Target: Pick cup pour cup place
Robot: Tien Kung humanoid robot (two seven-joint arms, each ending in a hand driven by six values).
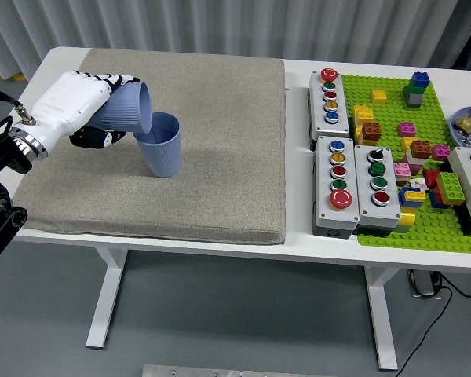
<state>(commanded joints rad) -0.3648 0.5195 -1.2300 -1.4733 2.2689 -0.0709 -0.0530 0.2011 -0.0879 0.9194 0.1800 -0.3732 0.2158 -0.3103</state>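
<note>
While the left hand (72, 100) holds the tipped cup (126, 108) on its side, the fingers (104, 78) are wrapped round the cup's body, thumb beneath, a full closed hold.

Item 1, tipped cup: pale blue, ribbed wall, tapered. Mouth turned right and slightly down, its rim directly over the mouth of item 2 and touching or nearly touching it; which of the two cannot be told. Judged to be held so that contents fall into the cup below. No contents can be seen.

Item 2, standing cup (162, 145): same pale blue, ribbed wall, upright on the grey mat (220, 157), left of the mat's centre. Placed as receiver.

Item 3, grey mat: lies flat on the white desk (298, 243), covering its left part; probably cushions and steadies the cups.

Right hand: not in view.

Stage judged: pouring; setting the cup down not yet done.
</note>
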